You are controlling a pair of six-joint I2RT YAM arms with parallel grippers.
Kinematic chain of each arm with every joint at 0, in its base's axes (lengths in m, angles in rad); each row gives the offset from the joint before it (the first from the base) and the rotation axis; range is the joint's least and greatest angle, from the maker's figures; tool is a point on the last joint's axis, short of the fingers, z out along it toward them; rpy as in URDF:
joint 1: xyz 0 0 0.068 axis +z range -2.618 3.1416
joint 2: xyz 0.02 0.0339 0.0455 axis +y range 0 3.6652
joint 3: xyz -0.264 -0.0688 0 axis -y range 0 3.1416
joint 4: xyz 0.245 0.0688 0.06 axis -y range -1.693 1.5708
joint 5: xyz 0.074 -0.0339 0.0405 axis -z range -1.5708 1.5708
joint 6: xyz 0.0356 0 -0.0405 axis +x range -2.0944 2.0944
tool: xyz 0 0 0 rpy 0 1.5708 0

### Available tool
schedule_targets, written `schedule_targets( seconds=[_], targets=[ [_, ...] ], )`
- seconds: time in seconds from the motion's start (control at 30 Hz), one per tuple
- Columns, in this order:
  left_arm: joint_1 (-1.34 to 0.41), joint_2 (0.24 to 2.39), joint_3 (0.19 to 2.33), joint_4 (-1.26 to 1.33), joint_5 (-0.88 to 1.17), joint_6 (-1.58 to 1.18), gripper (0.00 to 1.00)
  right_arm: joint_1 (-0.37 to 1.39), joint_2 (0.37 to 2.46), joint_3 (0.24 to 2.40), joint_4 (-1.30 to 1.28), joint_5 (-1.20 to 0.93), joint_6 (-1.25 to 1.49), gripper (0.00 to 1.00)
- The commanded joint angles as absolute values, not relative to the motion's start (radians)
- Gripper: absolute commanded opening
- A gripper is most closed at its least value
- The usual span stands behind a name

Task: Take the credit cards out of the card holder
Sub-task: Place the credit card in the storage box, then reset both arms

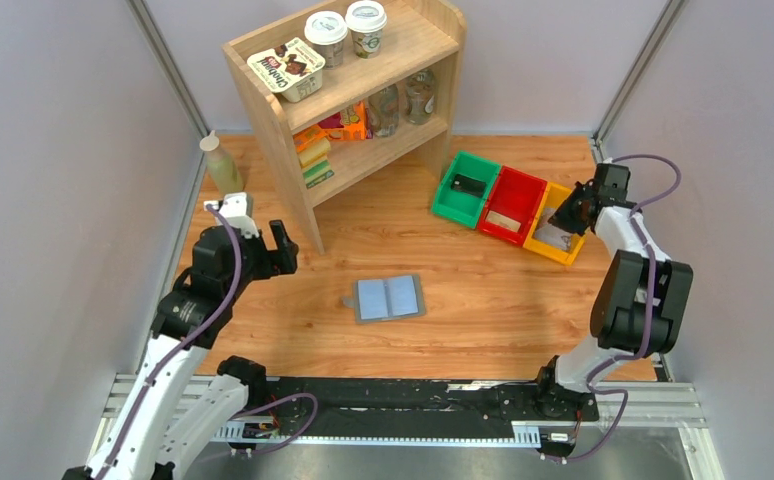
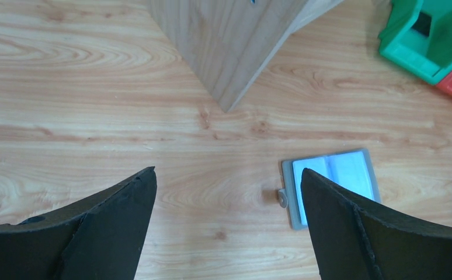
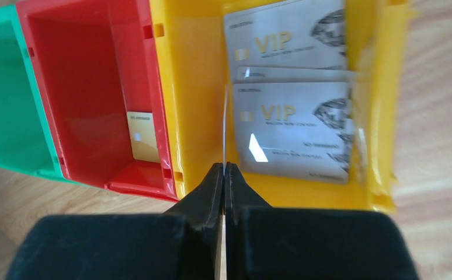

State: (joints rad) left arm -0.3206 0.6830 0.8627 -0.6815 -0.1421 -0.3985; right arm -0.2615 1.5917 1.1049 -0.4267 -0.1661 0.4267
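The card holder (image 1: 388, 297) lies open like a book on the wooden table, pale blue pockets up; the left wrist view shows it (image 2: 329, 175) with its small side tab. My left gripper (image 1: 283, 250) is open and empty (image 2: 226, 175), hovering left of the holder. My right gripper (image 1: 568, 215) is shut (image 3: 224, 166) on a thin credit card (image 3: 225, 122) held edge-on over the yellow bin (image 3: 197, 87). At least three silver cards (image 3: 294, 125) lie in that bin. A gold card (image 3: 142, 135) lies in the red bin (image 3: 83, 70).
The green bin (image 1: 463, 185), red bin (image 1: 511, 205) and yellow bin (image 1: 541, 245) stand in a row at the back right. A wooden shelf (image 1: 353, 95) with cups and snacks stands at the back, a bottle (image 1: 221, 163) to its left.
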Motion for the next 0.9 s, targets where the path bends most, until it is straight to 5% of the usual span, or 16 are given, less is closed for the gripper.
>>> schedule_targets(
  seconds=[0.0,0.03,0.17,0.33,0.43,0.87],
  targets=[
    [-0.314,0.612,0.882,-0.713,-0.202,-0.411,1.00,-0.279,1.651,1.146,-0.339,-0.356,0.354,0.05],
    [-0.314,0.592,0.884,-0.722,-0.202,-0.414,1.00,-0.287,1.651,1.141,-0.342,-0.330,0.363,0.08],
    [-0.314,0.536,0.890,-0.758,-0.225,-0.425,1.00,-0.313,1.585,1.138,-0.449,-0.079,0.419,0.57],
    [-0.314,0.453,0.905,-0.787,-0.290,-0.410,1.00,-0.308,1.413,1.177,-0.584,0.089,0.423,0.91],
    [-0.314,0.410,0.920,-0.799,-0.334,-0.393,1.00,-0.307,1.295,1.193,-0.627,0.133,0.419,1.00],
    [-0.314,0.390,1.049,-0.822,-0.457,-0.307,1.00,-0.290,0.847,1.235,-0.632,0.057,0.356,1.00]
  ],
)
